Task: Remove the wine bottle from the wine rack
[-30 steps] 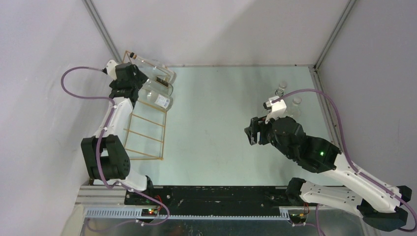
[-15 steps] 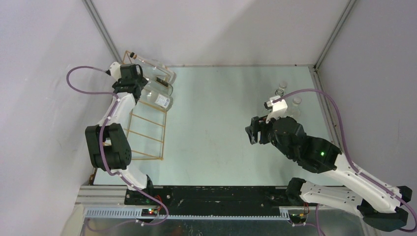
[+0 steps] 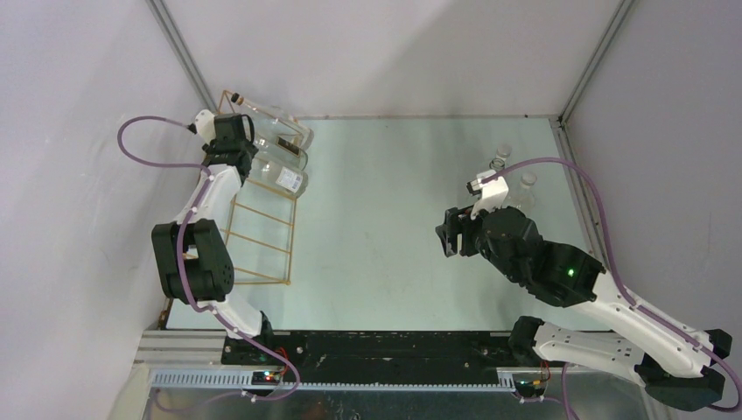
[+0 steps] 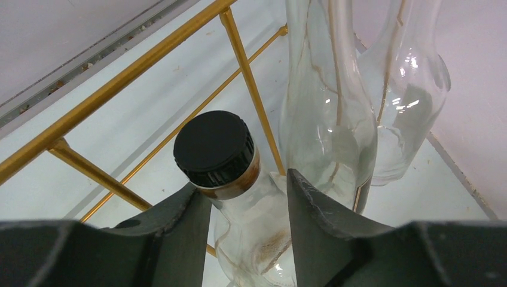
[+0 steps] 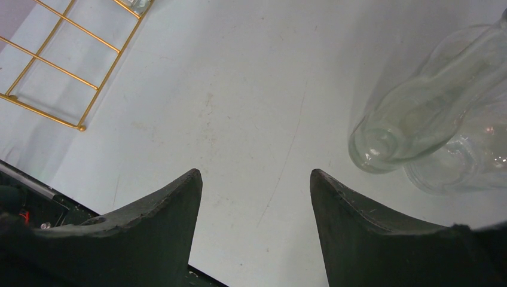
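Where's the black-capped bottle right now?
In the left wrist view, the black-capped bottle lies on the gold rack at the table's far-left corner. Its neck sits between the left gripper's fingers, with a clear bottle beside it.

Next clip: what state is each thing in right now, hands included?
wine rack: loaded at far end, nearer rungs empty
capped bottle: cap on, lying on the rack
left hand: fingers flank the capped bottle's neck, grip unclear
right hand: open, empty
two bottles at right: upright on the table, off the rack
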`<state>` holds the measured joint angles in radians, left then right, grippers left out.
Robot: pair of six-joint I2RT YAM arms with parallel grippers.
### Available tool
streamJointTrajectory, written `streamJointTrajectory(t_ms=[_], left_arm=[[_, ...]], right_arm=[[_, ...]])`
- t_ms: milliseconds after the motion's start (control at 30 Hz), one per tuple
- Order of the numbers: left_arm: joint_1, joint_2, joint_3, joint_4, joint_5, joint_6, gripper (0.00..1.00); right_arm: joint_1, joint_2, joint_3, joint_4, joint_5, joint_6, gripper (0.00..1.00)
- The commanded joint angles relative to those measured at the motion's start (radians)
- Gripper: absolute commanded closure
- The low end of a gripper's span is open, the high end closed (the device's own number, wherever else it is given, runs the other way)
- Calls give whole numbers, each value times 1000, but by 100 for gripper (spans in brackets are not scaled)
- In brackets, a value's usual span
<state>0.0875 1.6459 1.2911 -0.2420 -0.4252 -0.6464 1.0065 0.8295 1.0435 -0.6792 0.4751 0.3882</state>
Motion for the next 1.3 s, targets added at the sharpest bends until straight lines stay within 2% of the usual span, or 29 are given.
streamJointTrajectory(t_ms=[0,133,267,300,367,867,1100,1267], left_arm=[[6,-10,36,47,-39,34,55],[5,-18,26,63,-29,46,66],[6,-36,10,79,-29,58,87],[6,-41,2,83,-35,58,96],[5,-69,-19,105,-41,59,100],[-46,-341,-222,235,-44,82,100],[-155,-415,-290,307,-131,152,100],[-228,-418,-286,327,-186,213,100]], right_arm=[[1,-13,6,20,12,-13,30],[0,-14,5,13,15,-13,30],[0,-15,5,3,19,-10,30],[0,-15,4,2,20,-8,30],[0,-16,5,-3,21,-5,30],[-1,-23,5,11,7,-3,30],[-1,-24,5,0,4,9,30],[-1,-24,5,5,-3,12,30]])
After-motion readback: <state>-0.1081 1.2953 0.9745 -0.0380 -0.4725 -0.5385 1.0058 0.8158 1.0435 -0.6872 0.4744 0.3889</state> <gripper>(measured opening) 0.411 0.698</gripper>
